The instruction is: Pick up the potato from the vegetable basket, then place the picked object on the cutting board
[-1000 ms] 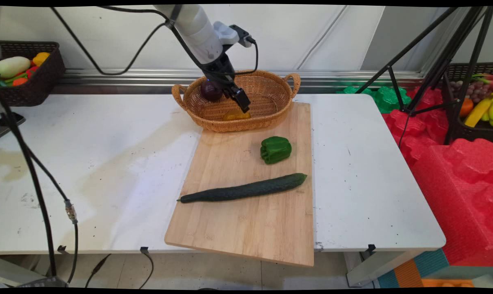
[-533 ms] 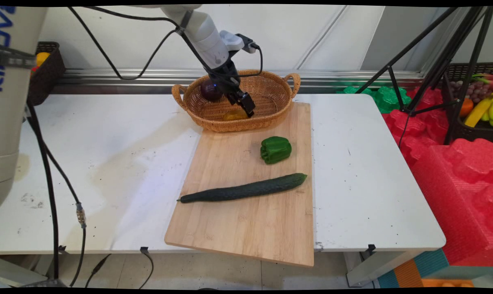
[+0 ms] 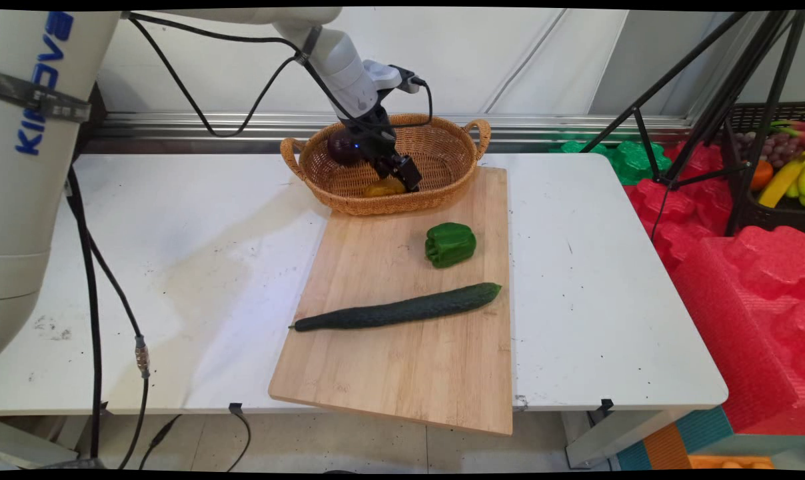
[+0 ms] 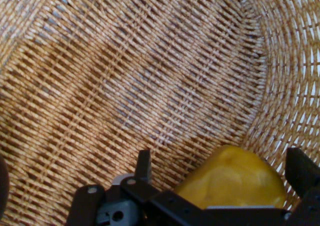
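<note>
Now our gripper [image 4: 220,186] sits low inside the wicker basket [image 3: 442,143]; fingers spread wide around the yellow fruit [image 4: 232,181]; dark purple fruit [image 3: 344,148] alongside.

The arm [image 3: 339,57] was white, built of rounded tubular links, its wrist narrowing to a black section near upper centre of the main view. A small white-and-black module [image 3: 392,72] sat on the wrist with a plug in it. Black cables [image 3: 202,107] looped from the upper arm to the wrist. The gripper [image 3: 402,175] was black; in the hand view its linkage [image 4: 150,201] showed a grey piece with a round screw hole.
</note>
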Robot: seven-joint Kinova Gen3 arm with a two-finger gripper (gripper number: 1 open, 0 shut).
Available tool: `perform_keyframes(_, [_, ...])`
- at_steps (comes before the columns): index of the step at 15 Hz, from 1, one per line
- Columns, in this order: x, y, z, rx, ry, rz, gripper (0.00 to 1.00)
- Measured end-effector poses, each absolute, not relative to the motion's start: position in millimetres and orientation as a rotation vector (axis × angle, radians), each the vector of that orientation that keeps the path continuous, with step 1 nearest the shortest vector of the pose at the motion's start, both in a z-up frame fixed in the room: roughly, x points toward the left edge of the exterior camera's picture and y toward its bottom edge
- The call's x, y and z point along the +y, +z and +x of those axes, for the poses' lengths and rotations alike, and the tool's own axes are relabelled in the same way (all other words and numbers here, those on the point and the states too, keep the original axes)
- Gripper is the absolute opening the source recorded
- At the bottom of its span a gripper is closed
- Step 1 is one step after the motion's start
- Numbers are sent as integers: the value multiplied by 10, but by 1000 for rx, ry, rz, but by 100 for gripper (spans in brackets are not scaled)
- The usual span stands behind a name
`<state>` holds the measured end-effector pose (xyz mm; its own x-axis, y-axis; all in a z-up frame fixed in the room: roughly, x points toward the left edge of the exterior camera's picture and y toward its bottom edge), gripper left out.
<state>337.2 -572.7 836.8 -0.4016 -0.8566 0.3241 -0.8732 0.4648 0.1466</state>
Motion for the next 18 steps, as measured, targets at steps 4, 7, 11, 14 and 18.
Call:
perform_keyframes(4, [-5732, 8331, 3379, -2349, 38, 1494, 100])
perform_keyframes(7, [-5723, 8319, 3392, -2339, 24, 1516, 100])
perform_keyframes(11, [-5708, 8323, 3417, -2333, 17, 1544, 100])
perform_keyframes(14, [-5701, 8337, 3435, -2334, 19, 1560, 0])
perform_keyframes(18, [-5696, 8359, 3442, -2340, 25, 1569, 0])
